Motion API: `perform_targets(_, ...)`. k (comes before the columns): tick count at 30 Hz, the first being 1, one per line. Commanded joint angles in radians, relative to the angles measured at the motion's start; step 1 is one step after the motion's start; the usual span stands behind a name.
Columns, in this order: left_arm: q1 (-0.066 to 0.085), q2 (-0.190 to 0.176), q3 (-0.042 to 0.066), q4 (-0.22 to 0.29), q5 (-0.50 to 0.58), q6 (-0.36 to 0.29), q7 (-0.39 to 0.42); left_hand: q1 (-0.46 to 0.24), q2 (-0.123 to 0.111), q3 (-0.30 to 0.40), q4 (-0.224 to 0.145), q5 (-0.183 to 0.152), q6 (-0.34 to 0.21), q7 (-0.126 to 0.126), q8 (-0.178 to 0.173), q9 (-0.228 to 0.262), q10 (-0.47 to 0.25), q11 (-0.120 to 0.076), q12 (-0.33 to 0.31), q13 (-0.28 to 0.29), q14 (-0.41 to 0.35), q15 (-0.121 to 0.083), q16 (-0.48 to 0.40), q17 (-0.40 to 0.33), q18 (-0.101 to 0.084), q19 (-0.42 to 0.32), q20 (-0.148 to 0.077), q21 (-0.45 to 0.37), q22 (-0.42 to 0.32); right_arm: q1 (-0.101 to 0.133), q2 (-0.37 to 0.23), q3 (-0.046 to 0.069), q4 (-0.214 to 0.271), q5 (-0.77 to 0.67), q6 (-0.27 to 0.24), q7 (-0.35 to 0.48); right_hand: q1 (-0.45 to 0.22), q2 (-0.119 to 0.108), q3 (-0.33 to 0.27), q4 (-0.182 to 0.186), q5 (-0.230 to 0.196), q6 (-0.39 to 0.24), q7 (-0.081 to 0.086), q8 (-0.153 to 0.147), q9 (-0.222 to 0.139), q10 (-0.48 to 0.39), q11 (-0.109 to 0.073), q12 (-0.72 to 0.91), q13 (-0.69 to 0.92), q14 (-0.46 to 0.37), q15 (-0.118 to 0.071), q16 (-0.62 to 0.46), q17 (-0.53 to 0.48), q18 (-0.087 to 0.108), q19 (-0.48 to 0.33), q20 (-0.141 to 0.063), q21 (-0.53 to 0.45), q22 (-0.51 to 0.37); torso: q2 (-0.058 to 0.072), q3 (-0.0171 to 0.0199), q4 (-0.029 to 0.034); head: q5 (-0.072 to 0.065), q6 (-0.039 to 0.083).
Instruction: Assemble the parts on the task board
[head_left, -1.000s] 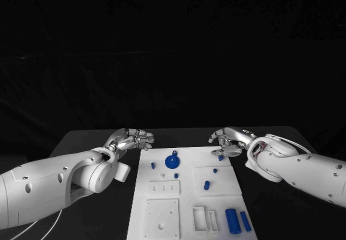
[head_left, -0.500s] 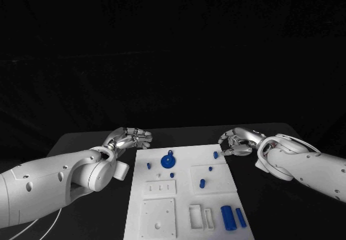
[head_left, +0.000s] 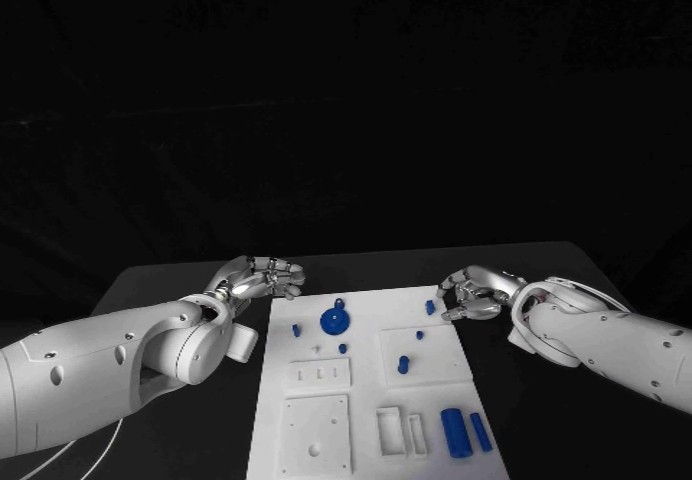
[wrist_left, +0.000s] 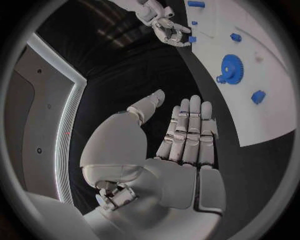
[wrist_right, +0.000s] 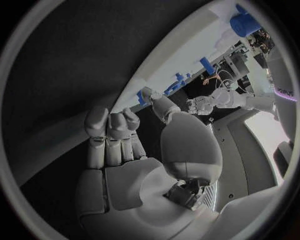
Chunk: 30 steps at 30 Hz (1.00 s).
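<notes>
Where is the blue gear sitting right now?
In the head view the round blue gear lies at the far left of the white task board, nearest the left hand.

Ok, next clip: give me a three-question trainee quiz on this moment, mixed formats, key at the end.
1. True or false: the left hand is holding the blue gear.
2. Multiple choice: the two blue cylinders lie on the task board at
A. its far left corner
B. its near right corner
C. its centre
3. Short answer: beside which edge of the board is the right hand?

Key
1. False. The left hand is empty, off the board's far left corner, and the gear lies on the board.
2. B.
3. The right edge, near the far corner, by a small blue part.
</notes>
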Motion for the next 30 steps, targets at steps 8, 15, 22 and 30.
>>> perform_targets(8,0.0,0.003,0.001,0.005,0.007,0.015,0.013,-0.008,-0.001,0.003,0.002,0.002,0.004,0.005,-0.004,0.001,0.004,0.004,-0.003,-0.001,0.008,0.001,-0.005,0.002,0.02,-0.008,-0.001,0.006,0.018,-0.011,0.024,0.0,-0.011,0.014,0.022,0.022,-0.002,0.022,-0.007,-0.002,0.002,-0.004,0.004,0.001,-0.001,-0.008,-0.004,-0.002,-0.002,0.0,0.001,-0.006,0.002,0.099,-0.011,0.001,-0.006,0.015,0.001,0.0005,-0.0007,0.004,-0.002)
perform_targets(15,0.0,0.003,0.001,0.006,0.007,0.015,0.012,-0.008,-0.001,0.003,0.001,0.002,0.004,0.005,-0.005,0.002,0.003,0.004,-0.004,-0.001,0.008,0.001,-0.006,0.002,0.02,-0.008,-0.001,0.006,0.018,-0.016,0.038,0.001,-0.015,0.017,0.028,0.024,0.001,0.05,0.006,0.007,-0.059,0.003,0.001,0.004,-0.001,-0.008,-0.007,-0.002,-0.004,0.001,-0.001,-0.01,0.005,0.099,-0.013,0.004,-0.008,0.015,0.0,-0.0003,-0.0006,0.013,-0.006)
perform_targets(22,0.0,0.003,0.001,0.006,0.007,0.015,0.011,-0.008,-0.001,0.003,0.001,0.002,0.003,0.006,-0.005,0.002,0.003,0.004,-0.004,-0.001,0.008,0.001,-0.006,0.003,0.02,-0.009,-0.001,0.006,0.018,-0.02,0.044,0.001,-0.016,0.017,0.031,0.024,0.018,0.062,0.087,0.042,-0.164,0.014,-0.003,0.006,-0.004,-0.008,-0.009,-0.003,-0.007,0.003,-0.004,-0.015,0.009,0.099,-0.013,0.007,-0.009,0.015,0.0,-0.0003,-0.0003,0.013,-0.009)
perform_targets(30,0.0,0.004,0.001,0.006,0.007,0.016,0.01,-0.008,0.0,0.004,0.001,0.002,0.003,0.006,-0.005,0.002,0.003,0.004,-0.004,-0.001,0.008,0.001,-0.006,0.003,0.02,-0.009,-0.001,0.006,0.018,-0.02,0.045,0.001,-0.015,0.016,0.028,0.021,0.026,0.062,0.137,0.061,-0.2,0.021,-0.003,0.007,-0.006,-0.007,-0.01,-0.001,-0.007,0.005,-0.005,-0.017,0.013,0.099,-0.012,0.008,-0.007,0.017,0.0,-0.0002,-0.0013,0.014,-0.01)
